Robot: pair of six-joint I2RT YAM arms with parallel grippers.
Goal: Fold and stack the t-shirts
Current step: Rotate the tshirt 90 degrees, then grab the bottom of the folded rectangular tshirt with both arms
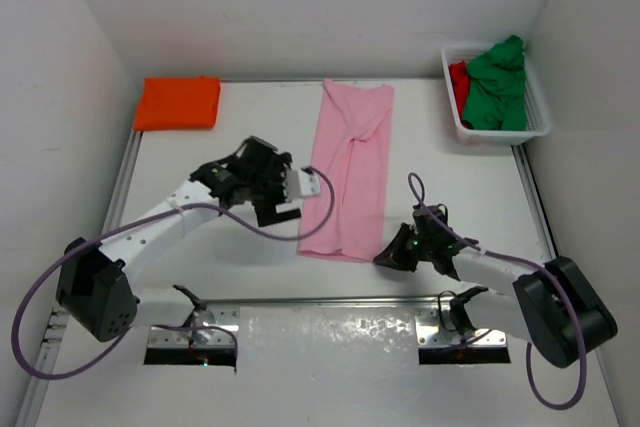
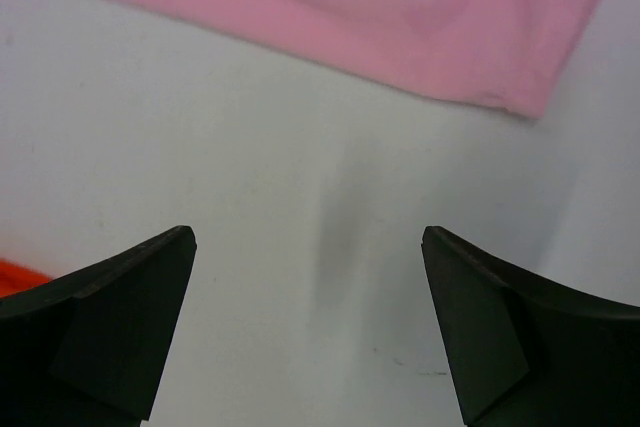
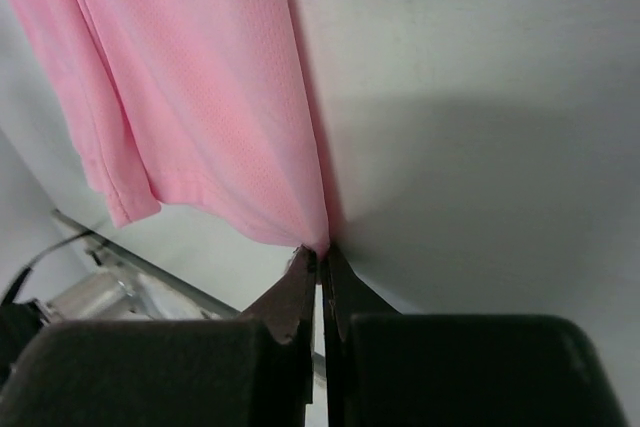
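Note:
The light pink t-shirt (image 1: 352, 162) lies as a long folded strip at the table's middle; it also shows in the left wrist view (image 2: 400, 17) and the right wrist view (image 3: 190, 87). My right gripper (image 1: 385, 257) (image 3: 320, 250) is shut on its near right corner, low at the table. My left gripper (image 1: 312, 183) (image 2: 308, 237) is open and empty, just left of the strip's left edge. The orange t-shirt (image 1: 178, 102) lies folded at the back left. The green t-shirt (image 1: 498, 87) and red t-shirt (image 1: 459, 82) sit bunched in the basket.
The white mesh basket (image 1: 462, 132) stands at the back right corner. White walls close in the table on the left, back and right. A metal rail (image 1: 330, 299) runs along the near edge by the arm bases.

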